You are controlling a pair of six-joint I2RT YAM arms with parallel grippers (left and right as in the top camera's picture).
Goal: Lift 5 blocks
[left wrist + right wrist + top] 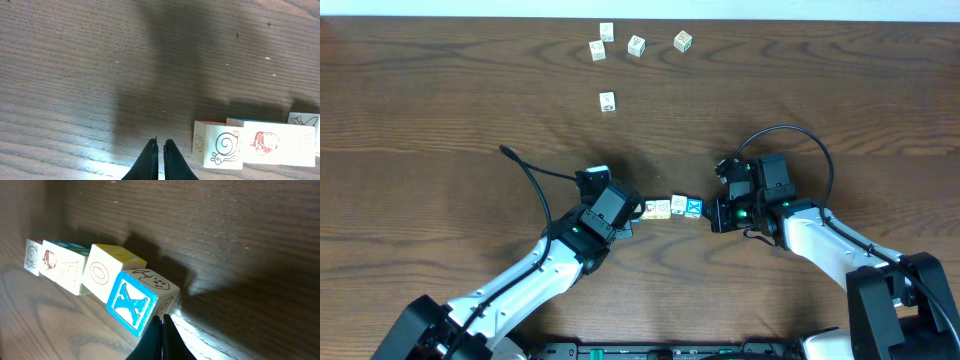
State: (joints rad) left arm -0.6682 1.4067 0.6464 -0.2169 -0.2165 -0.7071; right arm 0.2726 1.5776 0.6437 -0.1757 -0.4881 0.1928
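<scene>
– at the centre of the table (440,110), what is hard to read?
– the blocks (672,207) sit in one tight row. from overhead their count is unclear, and the left wrist view cuts the row off at its 3 o'clock edge.
– and the fingers?
– the left gripper (634,212) is pinched together on nothing, just beside the row's 9 o'clock end. the right gripper (710,214), likewise closed and empty, sits at the 3 o'clock end, its tips by the blue x block (131,305); contact cannot be told. five other cubes (636,45) lie well apart toward 12 o'clock.
</scene>
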